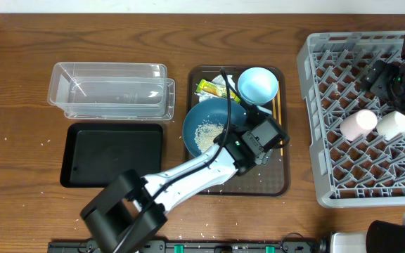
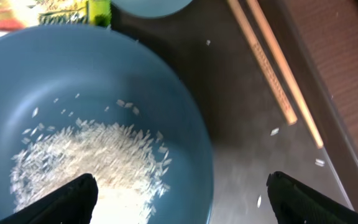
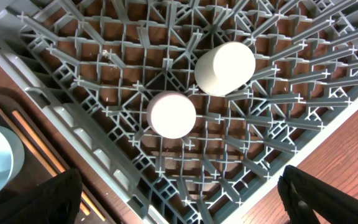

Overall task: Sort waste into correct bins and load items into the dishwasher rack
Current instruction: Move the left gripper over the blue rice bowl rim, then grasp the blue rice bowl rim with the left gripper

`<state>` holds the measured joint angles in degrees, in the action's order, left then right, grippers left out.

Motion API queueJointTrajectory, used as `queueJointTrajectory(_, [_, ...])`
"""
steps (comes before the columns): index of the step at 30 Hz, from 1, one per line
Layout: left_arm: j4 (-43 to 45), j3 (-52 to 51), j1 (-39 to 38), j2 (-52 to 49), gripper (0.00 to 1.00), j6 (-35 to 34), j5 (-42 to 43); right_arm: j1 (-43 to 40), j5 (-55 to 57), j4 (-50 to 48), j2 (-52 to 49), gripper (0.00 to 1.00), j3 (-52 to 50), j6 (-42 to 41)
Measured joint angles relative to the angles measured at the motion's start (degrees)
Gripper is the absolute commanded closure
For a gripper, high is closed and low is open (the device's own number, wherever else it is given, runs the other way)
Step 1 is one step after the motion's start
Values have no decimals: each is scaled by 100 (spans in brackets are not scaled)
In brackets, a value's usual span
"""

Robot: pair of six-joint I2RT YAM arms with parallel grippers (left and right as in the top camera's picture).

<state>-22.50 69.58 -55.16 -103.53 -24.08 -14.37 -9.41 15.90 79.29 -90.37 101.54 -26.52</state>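
Note:
The large dark-blue bowl (image 1: 213,126) sits on the brown serving tray and holds white rice (image 2: 92,155). My left gripper (image 1: 253,135) is open, and its fingers (image 2: 182,202) straddle the bowl's right rim (image 2: 191,106). The small light-blue bowl (image 1: 258,84), the snack wrapper (image 1: 209,88) and the chopsticks (image 1: 276,105) also lie on that tray. The pink cup (image 1: 358,124) and the white cup (image 1: 395,124) stand in the grey rack (image 1: 315,105). My right gripper (image 1: 378,76) hangs open and empty above the rack (image 3: 179,199). The tissue is beside the snack wrapper.
The clear tub (image 1: 111,90) stands at the back left with the black tray (image 1: 111,154) in front of it. The brown serving tray (image 1: 273,176) lies between them and the rack. Stray rice grains (image 2: 275,131) lie on the serving tray.

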Motion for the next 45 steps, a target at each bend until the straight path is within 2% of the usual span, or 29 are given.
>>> queueJointTrajectory(3, [236, 0, 0, -177, 16, -13, -17, 0, 0, 0, 0, 1, 0, 0])
queueJointTrajectory(5, [369, 0, 0, -299, 22, -33, -20, 0, 0, 2, 0, 1, 0, 0])
queueJointTrajectory(8, [459, 0, 0, -398, 24, -24, -74, 0, 0, 0, 0, 1, 0, 0])
queueJointTrajectory(12, [481, 0, 2, -426, 35, -39, -181, 0, 0, 2, 0, 1, 0, 0])
queueJointTrajectory(28, [472, -96, 0, -428, 37, -570, -249, 0, 2, 0, 0, 1, 0, 0])
queueJointTrajectory(39, [479, -109, -15, -577, 44, -616, -168, 0, 0, 0, 0, 1, 0, 0])
queueJointTrajectory(45, [509, -153, -72, -824, 45, -616, -55, 0, 0, 2, 0, 1, 0, 0])
